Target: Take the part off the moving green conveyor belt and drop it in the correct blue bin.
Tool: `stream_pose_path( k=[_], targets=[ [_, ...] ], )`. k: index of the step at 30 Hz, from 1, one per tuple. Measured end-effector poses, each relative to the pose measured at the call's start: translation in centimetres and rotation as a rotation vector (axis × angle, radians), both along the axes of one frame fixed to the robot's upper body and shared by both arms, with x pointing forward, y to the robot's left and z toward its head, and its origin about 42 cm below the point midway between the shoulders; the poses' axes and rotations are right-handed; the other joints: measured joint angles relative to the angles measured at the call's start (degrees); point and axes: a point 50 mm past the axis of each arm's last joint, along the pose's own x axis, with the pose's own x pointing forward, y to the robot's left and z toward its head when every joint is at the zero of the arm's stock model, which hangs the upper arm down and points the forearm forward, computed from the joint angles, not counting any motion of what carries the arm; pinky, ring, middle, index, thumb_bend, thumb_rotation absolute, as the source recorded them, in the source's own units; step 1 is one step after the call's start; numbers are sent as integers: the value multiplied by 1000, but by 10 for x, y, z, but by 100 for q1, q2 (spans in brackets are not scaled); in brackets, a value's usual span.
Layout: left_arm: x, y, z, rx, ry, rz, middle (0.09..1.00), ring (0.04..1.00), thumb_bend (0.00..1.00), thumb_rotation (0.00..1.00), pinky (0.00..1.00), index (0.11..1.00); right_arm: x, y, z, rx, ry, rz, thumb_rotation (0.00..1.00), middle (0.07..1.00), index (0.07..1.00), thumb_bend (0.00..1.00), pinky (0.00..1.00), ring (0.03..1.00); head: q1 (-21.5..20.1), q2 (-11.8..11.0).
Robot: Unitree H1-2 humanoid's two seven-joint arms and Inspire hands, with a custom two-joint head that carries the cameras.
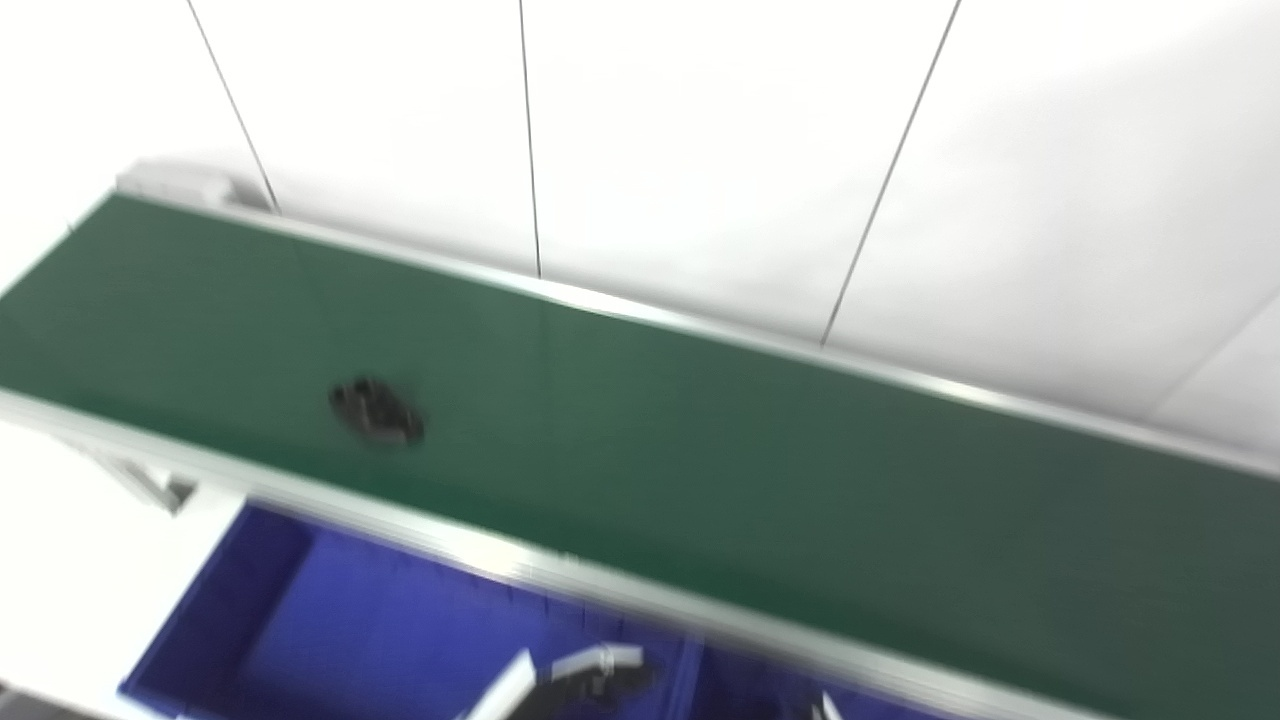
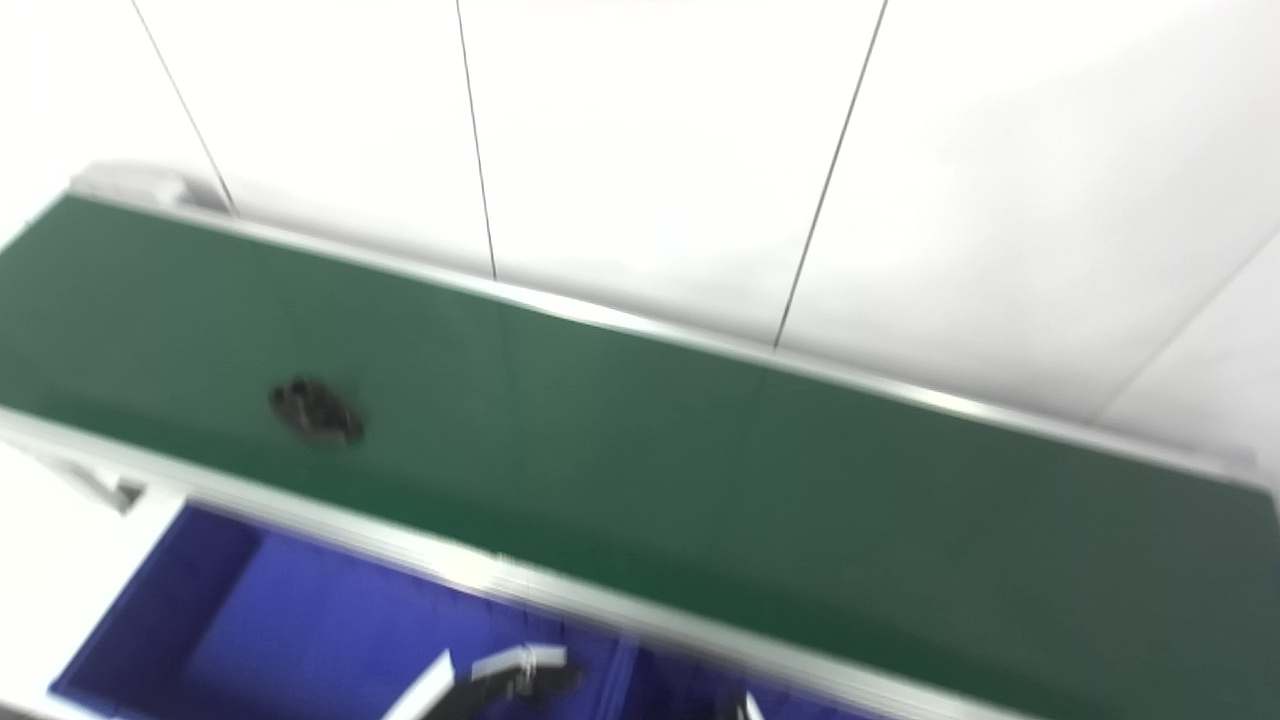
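Observation:
The picture is blurred. A small black part (image 1: 377, 412) lies on the green conveyor belt (image 1: 700, 450), towards its left end and near the front rail; it also shows in the right eye view (image 2: 316, 411). Below the belt's front rail stands a blue bin (image 1: 230, 600). Part of my left hand (image 1: 590, 675), with white and black fingers, shows at the bottom edge over this bin, well to the right of and below the part. It holds nothing that I can see. A white tip (image 1: 827, 706) at the bottom edge may be my right hand.
A second blue bin (image 1: 750, 685) starts right of a divider wall (image 1: 690, 665). The belt's silver front rail (image 1: 480, 555) runs between the belt and the bins. A white panelled wall (image 1: 700, 150) stands behind the belt. A white frame support (image 1: 150, 485) stands at the left.

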Motion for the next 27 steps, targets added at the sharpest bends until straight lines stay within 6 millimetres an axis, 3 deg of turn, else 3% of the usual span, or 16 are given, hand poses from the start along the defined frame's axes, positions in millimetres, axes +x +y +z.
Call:
stream_pose_path(
  k=[15, 27],
  targets=[
    [8, 3, 8, -3, -54, 10, 740, 692, 774, 434, 598, 743, 3, 1, 0, 20, -11, -7, 426, 864, 928, 814, 734, 831, 97, -105],
    [6, -1, 9, -17, -66, 26, 744, 703, 786, 470, 607, 736, -1, -6, 10, 58, -58, -42, 354, 835, 906, 787, 630, 799, 123, -105]
  ],
)
